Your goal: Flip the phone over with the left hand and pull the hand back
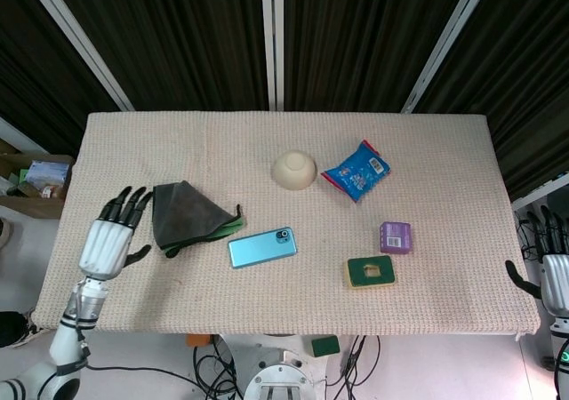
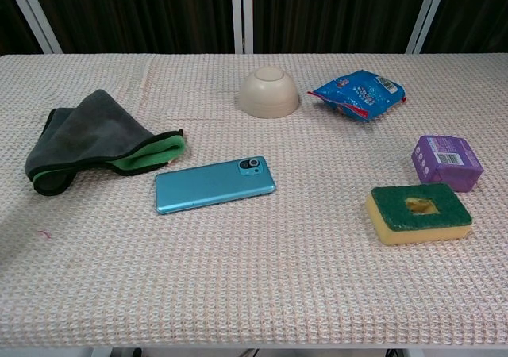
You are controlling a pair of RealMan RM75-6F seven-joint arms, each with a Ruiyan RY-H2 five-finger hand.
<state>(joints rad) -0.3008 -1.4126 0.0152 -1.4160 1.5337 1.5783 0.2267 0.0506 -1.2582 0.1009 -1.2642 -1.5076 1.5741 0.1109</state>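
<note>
The teal phone (image 1: 261, 247) (image 2: 215, 185) lies flat on the table, back side up, its camera lens towards the right end. My left hand (image 1: 112, 236) hovers at the table's left edge, well left of the phone, fingers spread and holding nothing. It does not show in the chest view. My right hand (image 1: 555, 268) hangs off the table's right edge in the head view, fingers apart and empty.
A folded grey and green cloth (image 1: 185, 217) (image 2: 89, 139) lies just left of the phone. Behind it sit an upturned cream bowl (image 2: 269, 92) and a blue snack bag (image 2: 358, 91). A purple box (image 2: 446, 161) and a green-topped sponge (image 2: 418, 213) are at the right.
</note>
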